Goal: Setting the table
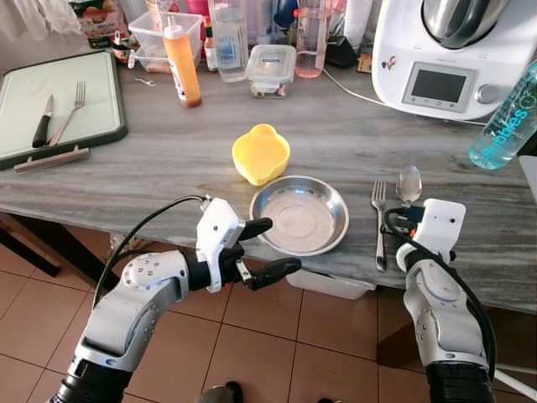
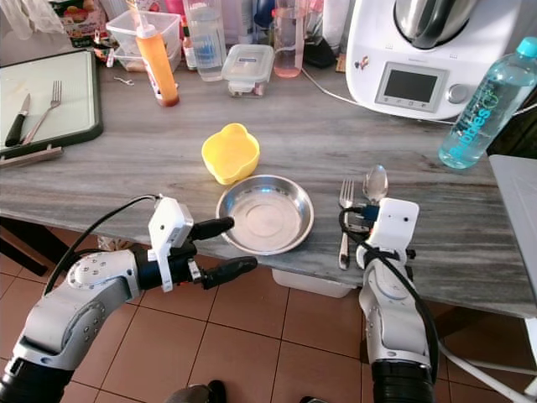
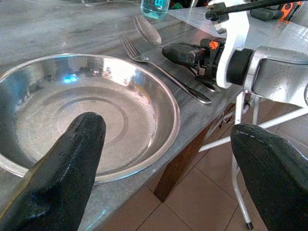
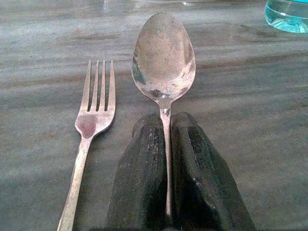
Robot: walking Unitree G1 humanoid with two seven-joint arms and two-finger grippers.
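Pinching the thin handle of the spoon [image 4: 163,55], the right gripper [image 4: 166,159] has its jaws pressed tight on it, one black finger on each side. The spoon lies flat on the grey tabletop [image 1: 168,151], with its round bowl end pointing away from the robot. A fork [image 1: 378,220] lies just beside the spoon, on the side nearer the plate, and the two do not touch. The shiny metal plate [image 1: 299,214] sits near the front edge of the tabletop. A small yellow bowl [image 1: 261,153] sits right behind the plate, touching or almost touching its rim. The left gripper [image 1: 268,248] is at the near edge of the plate with its jaws spread wide and nothing between them. One of its fingers [image 3: 72,163] is over the plate's rim and the other finger hangs out past the tabletop edge, over the tiled floor [image 1: 252,336]. Far off at the left corner is a green cutting board [image 1: 59,101] with a knife [image 1: 42,122] and a second fork [image 1: 69,112] on it. At the back stand an orange sauce bottle [image 1: 182,63], a clear box with a lid [image 1: 270,67], a white kitchen machine [image 1: 436,59] and a blue water bottle [image 1: 508,122].
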